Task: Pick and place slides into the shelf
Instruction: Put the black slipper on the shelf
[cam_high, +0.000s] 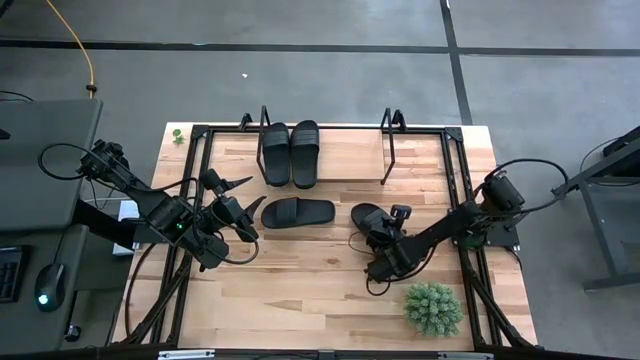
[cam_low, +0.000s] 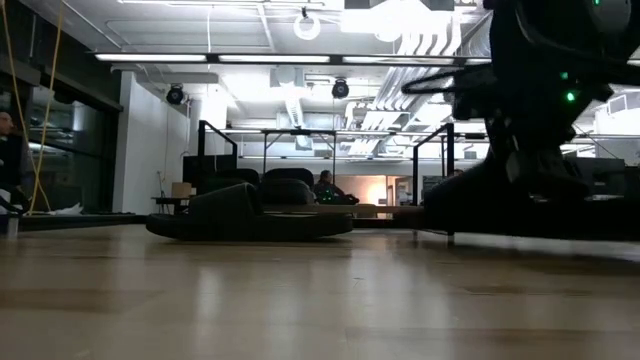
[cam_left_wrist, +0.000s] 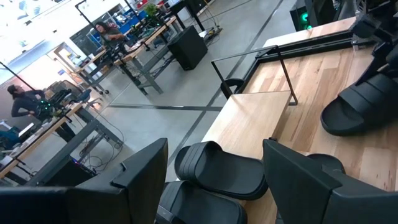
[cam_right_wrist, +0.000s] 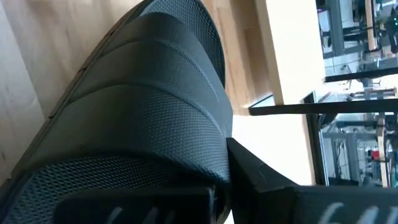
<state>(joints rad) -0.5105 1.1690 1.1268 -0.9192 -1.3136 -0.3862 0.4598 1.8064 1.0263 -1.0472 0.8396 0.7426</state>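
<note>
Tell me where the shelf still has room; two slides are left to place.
The shelf board is bare between the parked pair of slides and its right upright. The centre is crowded: the left gripper sits beside one loose slide, and the right gripper is at the other.

The wooden table (cam_high: 300, 290) carries the shelf (cam_high: 350, 160), two loose slides (cam_high: 298, 212) and a plant (cam_high: 433, 307).

Floor: grey concrete floor (cam_high: 330, 25) crossed by dark seams.
Ceiling: exposed white ducts (cam_low: 300, 90), long strip lights (cam_low: 180, 57).
Furniture: wood-topped workbenches (cam_left_wrist: 134, 59), seated people.
</note>
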